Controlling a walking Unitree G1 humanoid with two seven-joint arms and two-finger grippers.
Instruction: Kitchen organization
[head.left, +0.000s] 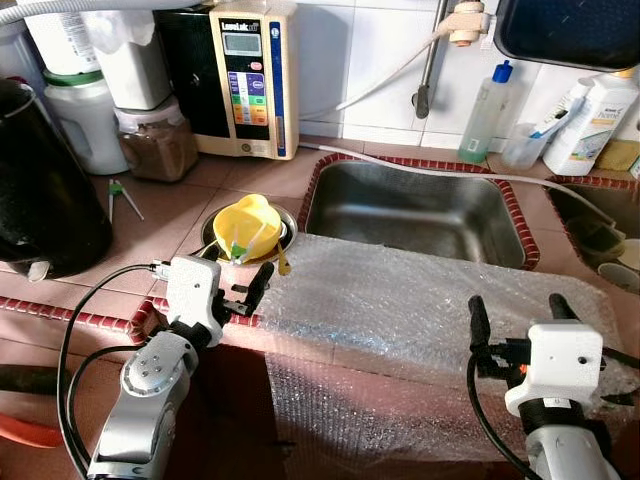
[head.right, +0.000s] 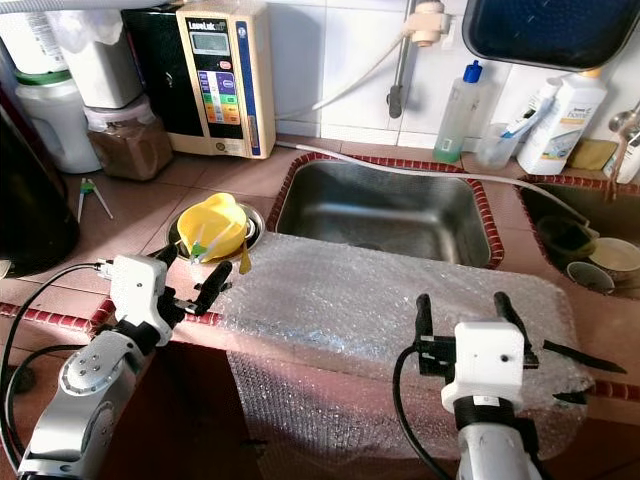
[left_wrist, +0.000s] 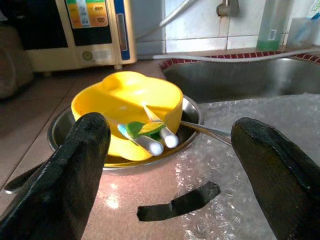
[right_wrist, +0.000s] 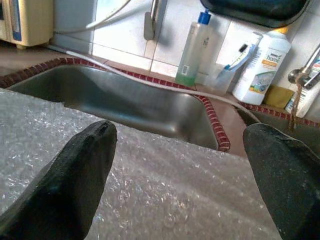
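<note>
Near: right gripper (head.right: 460, 312) and left gripper (head.left: 240, 287), both with fingers spread and empty, the left beside and the right over the bubble wrap (head.left: 400, 310) draped across the counter edge. Beyond the left gripper: yellow bowl (left_wrist: 127, 107) holding utensils (left_wrist: 150, 140), nested in a metal dish (left_wrist: 60, 132). Risk: a snagged sheet could drag the bowl off. Far: sink (head.right: 385, 210), "LeveLuk" machine (head.left: 245, 80), "home" bottle (right_wrist: 260, 65)

— How are the arms placed?
— Both raised forward. The left gripper (head.left: 243, 283) hovers at the surface's (head.left: 170, 215) near edge, fingers spread wide.
— The right?
— The right gripper (head.right: 459, 313) points ahead, fingers (right_wrist: 82, 172) likewise apart, holding nothing.
</note>
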